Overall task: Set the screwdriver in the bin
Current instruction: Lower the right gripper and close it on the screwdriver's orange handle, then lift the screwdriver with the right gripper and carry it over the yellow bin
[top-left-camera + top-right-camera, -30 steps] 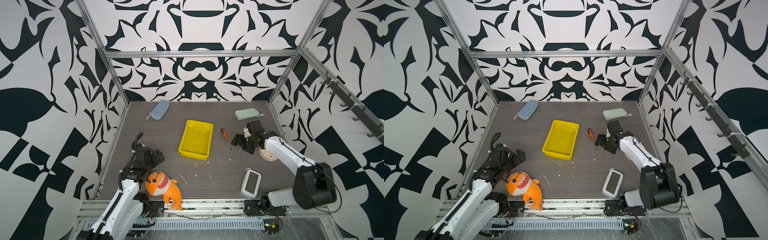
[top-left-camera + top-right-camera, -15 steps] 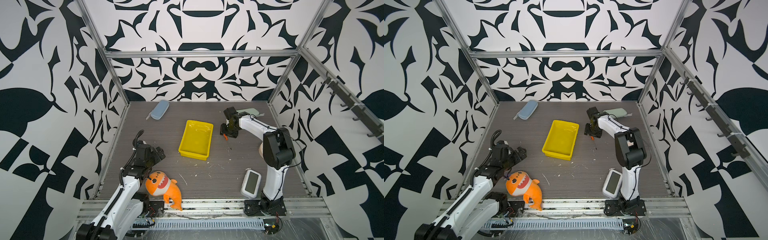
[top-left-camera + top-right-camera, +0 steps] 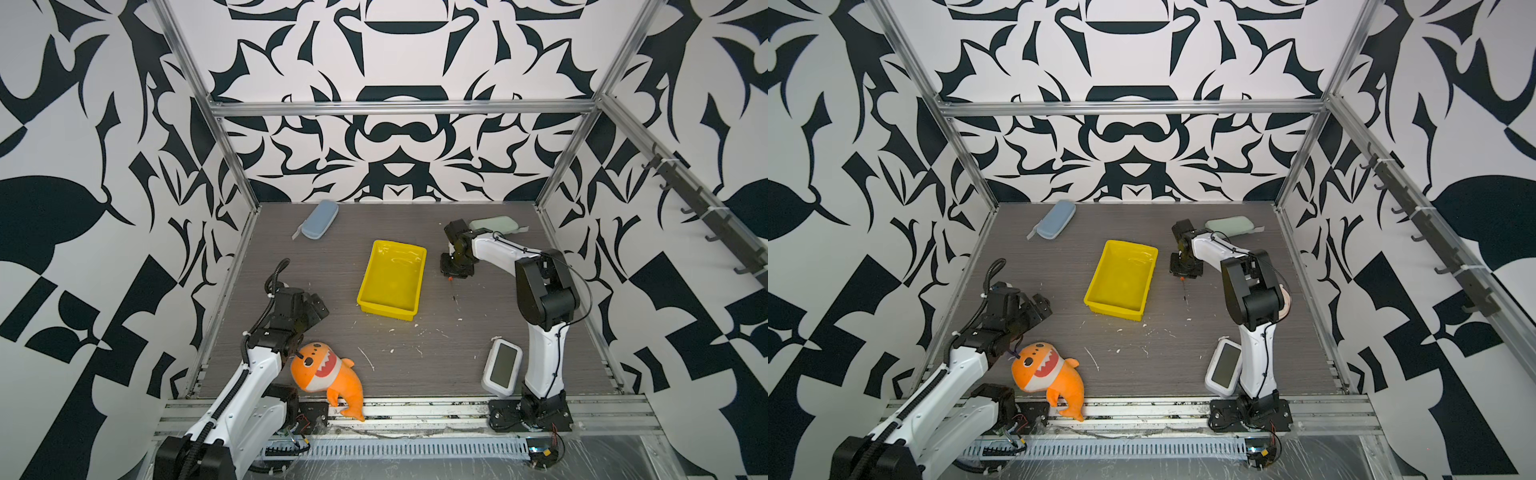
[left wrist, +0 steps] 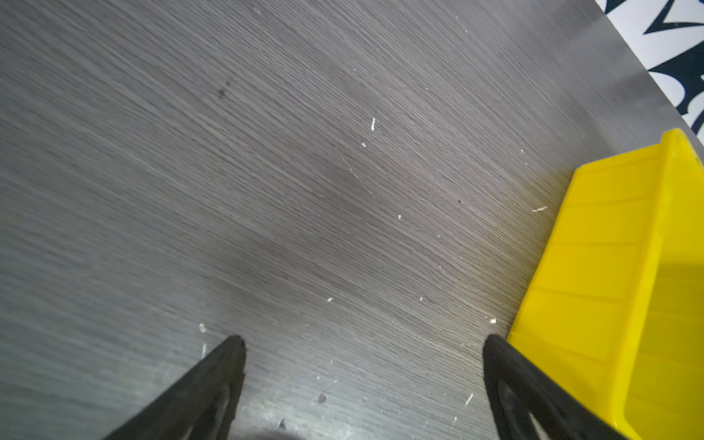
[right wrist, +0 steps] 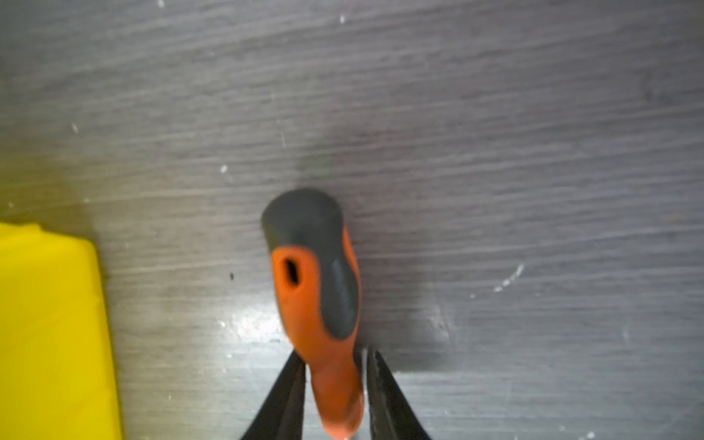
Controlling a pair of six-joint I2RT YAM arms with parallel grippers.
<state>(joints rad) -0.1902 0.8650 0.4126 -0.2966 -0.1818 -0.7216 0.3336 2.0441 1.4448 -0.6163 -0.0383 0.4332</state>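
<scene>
The screwdriver (image 5: 320, 304) is between the fingers (image 5: 289, 396) of the right gripper (image 5: 335, 358). These fingers stand narrow and close on the thin orange neck of the handle from both sides. The thick part with the black end cap reaches out beyond the fingertips. In both top views the thin dark shaft (image 3: 454, 291) comes out from under the right gripper (image 3: 456, 270) on the opposite side, toward the front edge of the table (image 3: 415, 353). It is not possible to tell if the tool rests on the wood or is a little lifted.

The screwdriver is outside the bin (image 3: 390, 278). The yellow bin stands near the right fingers, on the side toward the left arm, and does not touch them; one corner (image 5: 53, 324) shows in the right wrist view.

The left gripper (image 4: 364, 339) has its fingers (image 4: 213, 373) wide apart with only bare table between them. The bin wall (image 4: 609, 285) is just beside one of the fingertips.

Farther from the right fingers lie a green case (image 3: 494, 224) behind them, a blue case (image 3: 319, 214) at the back beyond the bin, a white device with a dark screen (image 3: 502, 368) and an orange shark plush toy (image 3: 322, 370) at the front.
</scene>
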